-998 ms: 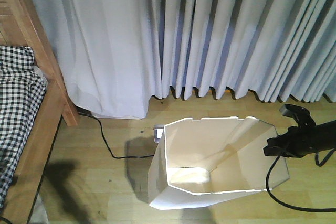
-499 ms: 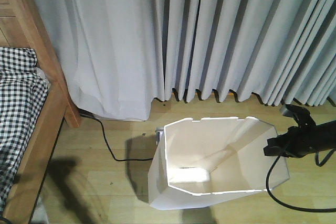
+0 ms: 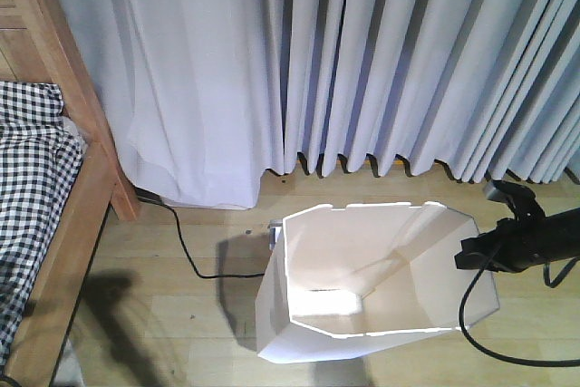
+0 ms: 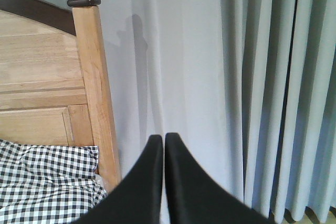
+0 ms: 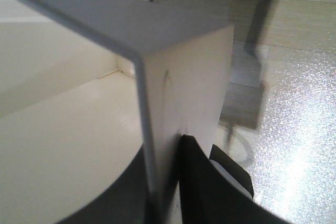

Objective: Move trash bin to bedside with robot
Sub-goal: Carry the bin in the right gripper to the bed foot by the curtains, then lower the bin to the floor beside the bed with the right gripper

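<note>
The white trash bin (image 3: 362, 265) is held above the wood floor at the bottom centre of the front view, its cream inside showing. My right gripper (image 3: 466, 256) is at the bin's right rim, a thin black arm trailing a cable. In the right wrist view that gripper (image 5: 168, 148) is shut on the bin's thin wall (image 5: 181, 77), one finger inside and one outside. The bedside, a light wooden bed frame (image 3: 86, 124) with a checked mattress cover (image 3: 32, 160), lies at the left, a floor gap away from the bin. My left gripper (image 4: 164, 140) is shut on nothing, facing the bedpost (image 4: 94, 77) and curtain.
Long grey-white curtains (image 3: 381, 61) hang behind the bin down to the floor. A black cable (image 3: 186, 242) runs across the floor from the bed's foot toward the bin. A small grey object (image 3: 275, 229) sits just behind the bin's left corner.
The curtain and bed have slid slightly down and right in the front view, while bin and right gripper keep their place in frame. The last half second shows almost no change.
</note>
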Controlling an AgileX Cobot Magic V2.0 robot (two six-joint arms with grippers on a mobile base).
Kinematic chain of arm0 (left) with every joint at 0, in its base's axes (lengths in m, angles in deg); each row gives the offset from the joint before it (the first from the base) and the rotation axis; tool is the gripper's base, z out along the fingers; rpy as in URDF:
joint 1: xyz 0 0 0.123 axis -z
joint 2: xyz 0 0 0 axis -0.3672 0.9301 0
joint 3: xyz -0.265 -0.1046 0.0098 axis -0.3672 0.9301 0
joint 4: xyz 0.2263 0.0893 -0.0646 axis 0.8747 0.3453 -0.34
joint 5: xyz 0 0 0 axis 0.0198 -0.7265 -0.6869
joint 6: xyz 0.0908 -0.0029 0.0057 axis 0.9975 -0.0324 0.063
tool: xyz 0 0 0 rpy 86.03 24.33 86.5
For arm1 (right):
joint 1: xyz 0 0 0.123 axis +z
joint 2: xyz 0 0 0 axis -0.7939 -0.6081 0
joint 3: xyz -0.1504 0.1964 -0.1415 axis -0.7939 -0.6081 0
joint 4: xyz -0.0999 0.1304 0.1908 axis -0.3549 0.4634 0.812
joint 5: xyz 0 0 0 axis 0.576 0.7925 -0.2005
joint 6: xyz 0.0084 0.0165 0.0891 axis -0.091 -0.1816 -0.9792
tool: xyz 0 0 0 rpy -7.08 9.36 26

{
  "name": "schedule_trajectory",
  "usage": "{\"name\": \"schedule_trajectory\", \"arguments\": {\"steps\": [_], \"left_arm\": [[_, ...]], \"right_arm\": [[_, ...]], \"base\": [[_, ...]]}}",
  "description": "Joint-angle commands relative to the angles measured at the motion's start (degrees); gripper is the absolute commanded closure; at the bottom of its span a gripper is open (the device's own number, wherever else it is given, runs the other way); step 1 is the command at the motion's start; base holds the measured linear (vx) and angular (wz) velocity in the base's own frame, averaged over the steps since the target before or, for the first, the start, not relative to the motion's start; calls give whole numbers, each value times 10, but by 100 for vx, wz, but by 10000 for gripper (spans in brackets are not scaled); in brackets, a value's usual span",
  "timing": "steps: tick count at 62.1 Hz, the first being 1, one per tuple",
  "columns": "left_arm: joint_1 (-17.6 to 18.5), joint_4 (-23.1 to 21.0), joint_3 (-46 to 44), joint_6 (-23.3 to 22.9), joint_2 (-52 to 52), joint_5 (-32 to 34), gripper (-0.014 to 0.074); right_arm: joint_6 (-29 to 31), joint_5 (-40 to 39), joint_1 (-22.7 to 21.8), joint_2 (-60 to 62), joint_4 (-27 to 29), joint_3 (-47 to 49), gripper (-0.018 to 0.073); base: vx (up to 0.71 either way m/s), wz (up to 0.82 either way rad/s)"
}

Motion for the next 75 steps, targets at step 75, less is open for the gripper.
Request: {"name": "schedule_trajectory", "arguments": {"steps": [75], "left_arm": [[4,-5,7,-8,-4,43,603]], "right_arm": [[-236,-32,96,-334,-43,404,543]], "base": [[0,0]]}}
